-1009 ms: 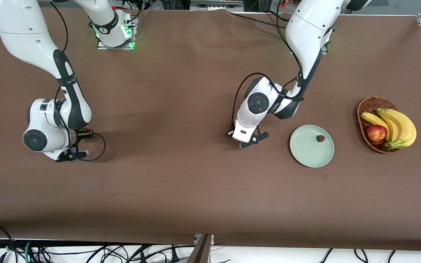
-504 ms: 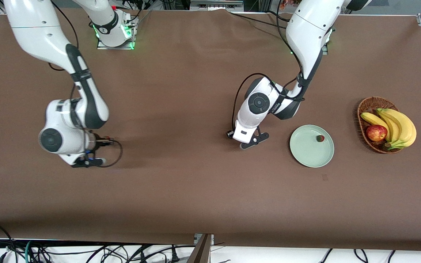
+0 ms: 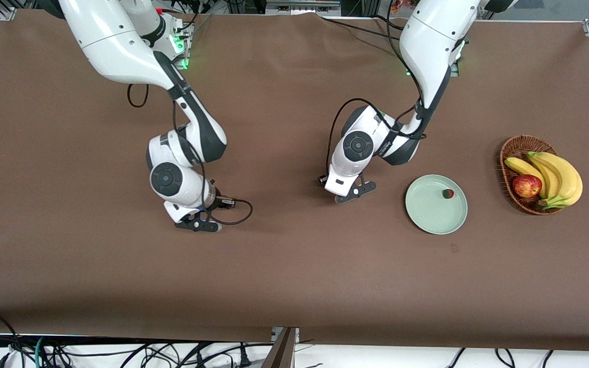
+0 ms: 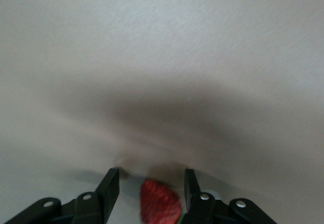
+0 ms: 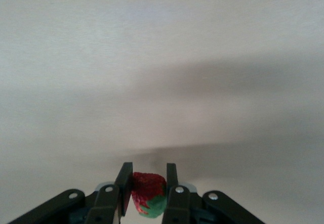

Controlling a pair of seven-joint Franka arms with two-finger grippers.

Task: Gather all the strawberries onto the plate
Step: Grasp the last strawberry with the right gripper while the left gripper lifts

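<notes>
The pale green plate (image 3: 427, 212) lies on the brown table with one strawberry (image 3: 448, 193) on it near its rim. My left gripper (image 3: 354, 192) hangs low over bare table beside the plate, on the side toward the right arm's end. Its jaws are open (image 4: 151, 176), and a blurred red strawberry (image 4: 159, 204) sits between them, close to one finger with a gap at the other. My right gripper (image 3: 200, 225) is over the middle of the table, shut (image 5: 149, 168) on a strawberry (image 5: 148, 188) with a green top.
A brown wicker basket (image 3: 517, 148) holding bananas (image 3: 555, 176) and a red apple (image 3: 526, 185) stands at the left arm's end of the table, beside the plate. A small dark mark (image 3: 454, 248) lies nearer the front camera than the plate.
My right arm has swept from its own end of the table toward the middle, still gripping its strawberry. The left gripper's jaws have opened while that arm stayed almost in place.
</notes>
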